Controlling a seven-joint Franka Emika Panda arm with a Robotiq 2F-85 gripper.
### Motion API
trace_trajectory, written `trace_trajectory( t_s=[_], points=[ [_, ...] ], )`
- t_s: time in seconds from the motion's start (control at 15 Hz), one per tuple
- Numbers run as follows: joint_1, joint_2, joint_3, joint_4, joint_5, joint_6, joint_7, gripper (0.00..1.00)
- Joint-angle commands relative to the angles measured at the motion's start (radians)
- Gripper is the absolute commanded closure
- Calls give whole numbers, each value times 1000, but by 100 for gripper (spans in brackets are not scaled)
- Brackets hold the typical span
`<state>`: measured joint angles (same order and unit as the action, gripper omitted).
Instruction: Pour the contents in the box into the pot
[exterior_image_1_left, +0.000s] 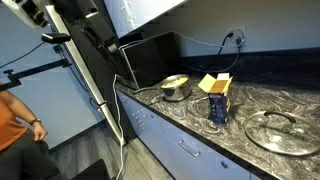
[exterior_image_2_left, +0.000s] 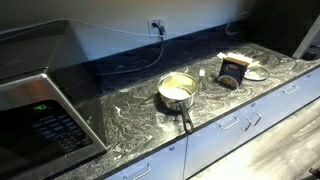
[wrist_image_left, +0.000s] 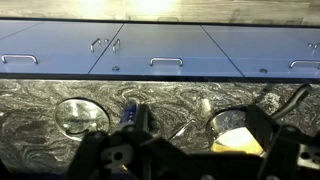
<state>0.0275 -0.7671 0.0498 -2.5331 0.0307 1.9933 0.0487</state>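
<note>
- One box: dark blue, yellow flaps up, standing upright on the counter between the pot and the glass lid. Nothing touches it, so pouring has not begun.
- One pot: silver with a pale inside, mouth up, near the box. It is well placed to take the contents.
- One glass lid: lying flat on the counter, off the pot, which leaves the pot's mouth free.
- One gripper: jaws spread wide and holding nothing, well above the counter and apart from the box. A reach down to the carton's sides seems due next.
</note>
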Motion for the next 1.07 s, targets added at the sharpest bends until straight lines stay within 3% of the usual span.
trace_trajectory(
  t_s=[0.0, 1.0],
  points=[
    [1, 1, -1, 2, -1, -2, 0, 0],
    [-11, 20, -3, 14, 16, 5, 36, 0]
  ],
)
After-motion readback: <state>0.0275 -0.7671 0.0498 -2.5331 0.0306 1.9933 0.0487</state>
